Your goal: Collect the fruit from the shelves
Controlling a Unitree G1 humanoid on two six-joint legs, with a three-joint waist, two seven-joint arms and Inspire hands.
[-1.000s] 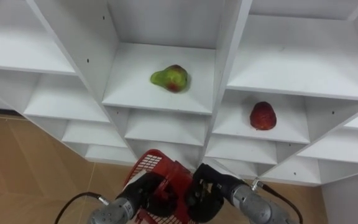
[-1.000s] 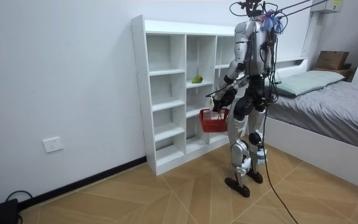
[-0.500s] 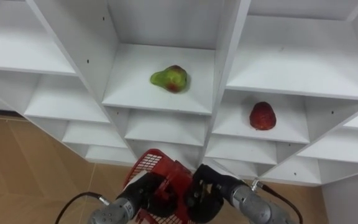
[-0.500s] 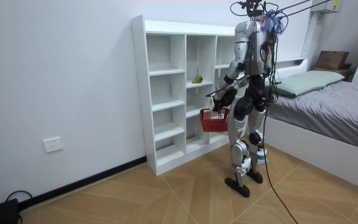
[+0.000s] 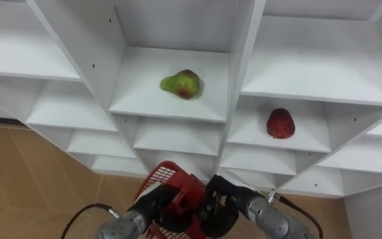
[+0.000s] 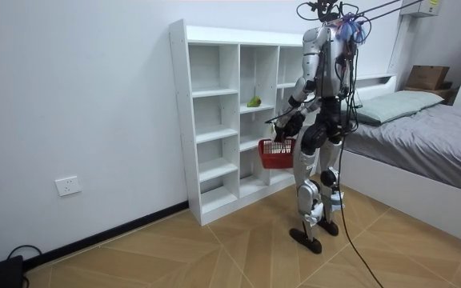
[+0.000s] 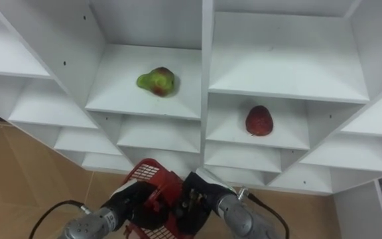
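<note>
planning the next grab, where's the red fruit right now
In the eye views the red fruit sits in the right column of the closet, on a shelf one level below and to the right of the green pear, above the red basket.

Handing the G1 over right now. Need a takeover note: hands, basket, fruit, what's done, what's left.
Hands: the left hand and the right hand are both curled on the red basket, held low in front of the robot.
Fruit: the pear lies on a shelf in the middle column of the white closet. The red fruit sits one shelf lower, in the column to the right.
Done: the robot stands facing the closet, basket in hand.
Left: both fruits go into the basket. One hand will probably have to release it to reach.
</note>
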